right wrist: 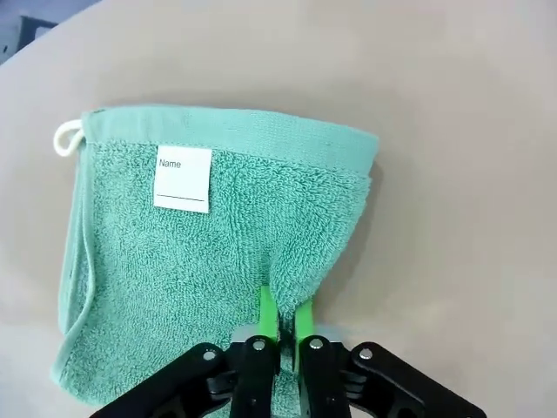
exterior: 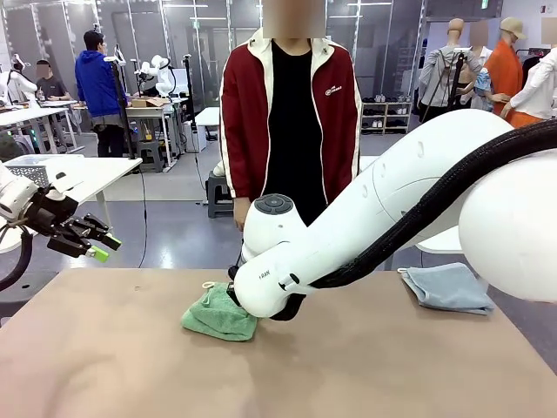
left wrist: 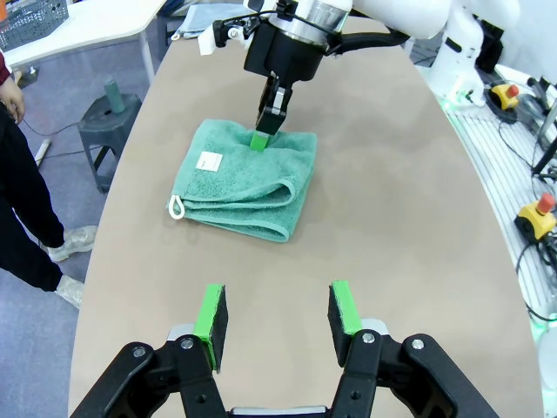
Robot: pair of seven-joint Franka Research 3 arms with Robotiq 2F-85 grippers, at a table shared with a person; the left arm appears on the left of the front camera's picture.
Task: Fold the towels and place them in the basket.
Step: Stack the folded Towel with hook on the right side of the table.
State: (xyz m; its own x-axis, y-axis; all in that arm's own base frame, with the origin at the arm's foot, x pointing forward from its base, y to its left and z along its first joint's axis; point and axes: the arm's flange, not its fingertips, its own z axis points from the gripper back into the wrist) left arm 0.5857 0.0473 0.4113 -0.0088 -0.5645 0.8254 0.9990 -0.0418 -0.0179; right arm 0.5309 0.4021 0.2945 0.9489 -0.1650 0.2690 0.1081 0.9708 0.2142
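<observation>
1. Table [exterior: 104, 366] is carrying a sea-green towel [left wrist: 248, 178], already doubled over, lying near its middle; in the right wrist view the towel's white name tag [right wrist: 183, 178] is sitting at about 11 o'clock from the right hand [right wrist: 278, 318].
2. Right hand is pressing its green pads together on a pinch of terry at the towel's near edge, so the lift is probably the step in hand. Judging from this, the bite is looking thick and is likely taking more than the top layer; raising slowly and straight up should be keeping the fold from opening.
3. Left hand [left wrist: 277, 318] is hovering spread and holding nothing, at roughly 6 o'clock from the towel in its own view, well apart from it. It could be supporting the loose folded end, near the white hanging loop [left wrist: 177, 206], if the cloth starts sagging.
4. Grey-blue towel [exterior: 448, 287] is waiting at the table's 3 o'clock edge in the front view, partly covered by the right arm.
5. That arm is also hiding much of the green towel and the grasp from the front, so how many layers are being held cannot be told.
</observation>
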